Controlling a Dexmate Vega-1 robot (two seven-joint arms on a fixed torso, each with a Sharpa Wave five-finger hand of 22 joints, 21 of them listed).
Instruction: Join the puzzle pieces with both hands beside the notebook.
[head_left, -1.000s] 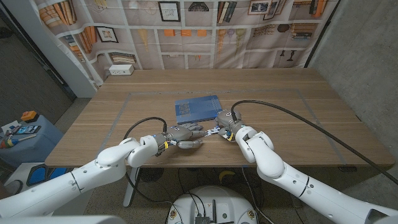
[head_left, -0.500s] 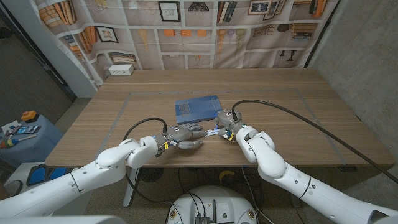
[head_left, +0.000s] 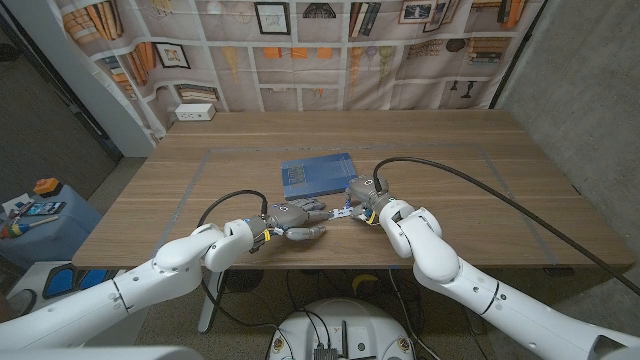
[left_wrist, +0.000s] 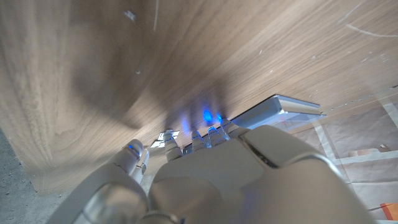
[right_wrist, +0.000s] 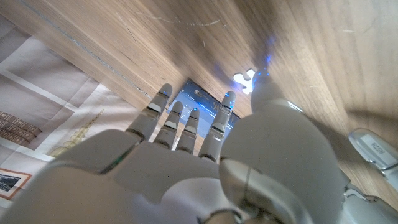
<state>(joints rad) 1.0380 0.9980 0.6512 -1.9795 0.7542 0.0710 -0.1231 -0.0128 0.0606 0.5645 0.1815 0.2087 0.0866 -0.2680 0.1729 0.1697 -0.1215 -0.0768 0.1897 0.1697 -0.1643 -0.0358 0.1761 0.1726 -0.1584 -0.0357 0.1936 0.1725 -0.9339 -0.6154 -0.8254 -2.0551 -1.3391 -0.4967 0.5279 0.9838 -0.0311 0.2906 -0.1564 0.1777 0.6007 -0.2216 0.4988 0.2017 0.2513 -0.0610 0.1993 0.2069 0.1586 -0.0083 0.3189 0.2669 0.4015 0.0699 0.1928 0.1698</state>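
Lying between left hand (head_left: 297, 216) and right hand (head_left: 358, 200) — puzzle piece (right_wrist: 247, 78); grips unclear.

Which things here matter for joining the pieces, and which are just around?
Job: small white puzzle piece at the right hand; left hand; blue rectangular notebook.

Lying about: white box at the far table edge; wooden table.
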